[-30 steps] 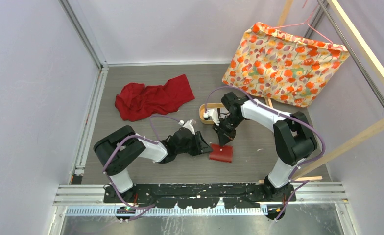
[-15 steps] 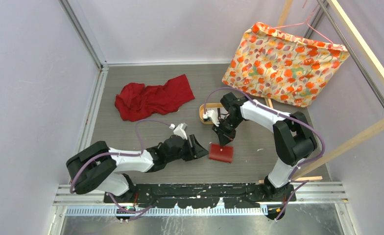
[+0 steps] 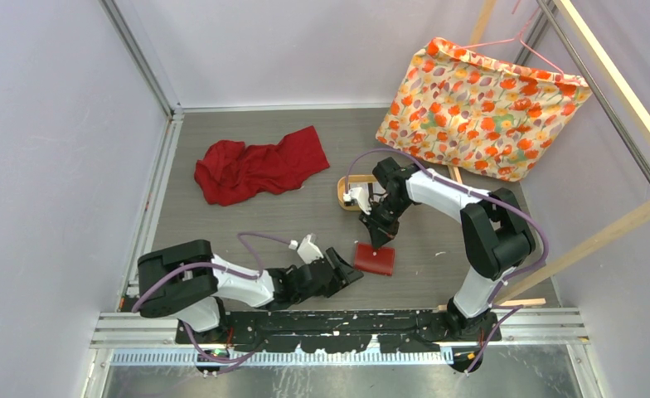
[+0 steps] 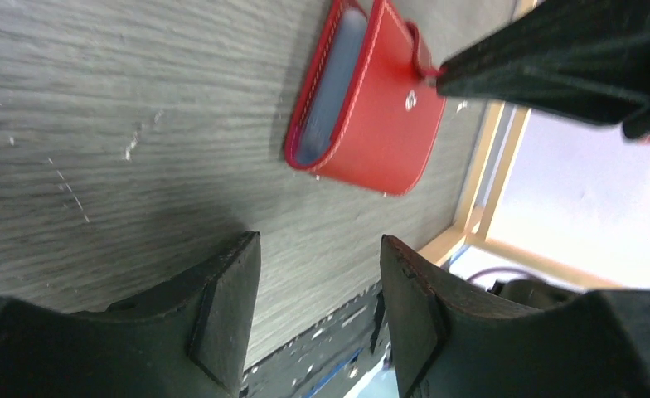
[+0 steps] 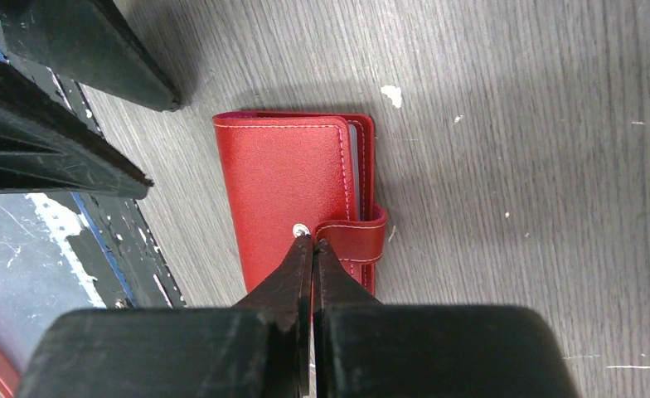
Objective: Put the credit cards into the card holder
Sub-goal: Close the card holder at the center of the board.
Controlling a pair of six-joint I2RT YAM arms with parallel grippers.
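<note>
- Left pincer [image 3: 351,274], jaws apart, is moving nearer its base than before, beside the closed card holder [image 3: 375,259] on the bench [image 3: 247,224].
- The right wrist view is showing the right pincer [image 5: 312,242], tips together, at the snap [image 5: 303,230].

My right claw [image 5: 312,242], tips pressed together, covers part of the card holder [image 5: 284,186] at its snap tab; whether I touch it, I cannot tell. The pale strip [image 4: 335,83] between its covers may be pockets or cards. From above, my right arm [image 3: 438,192] hides most of the wooden tray [image 3: 341,189].
</note>
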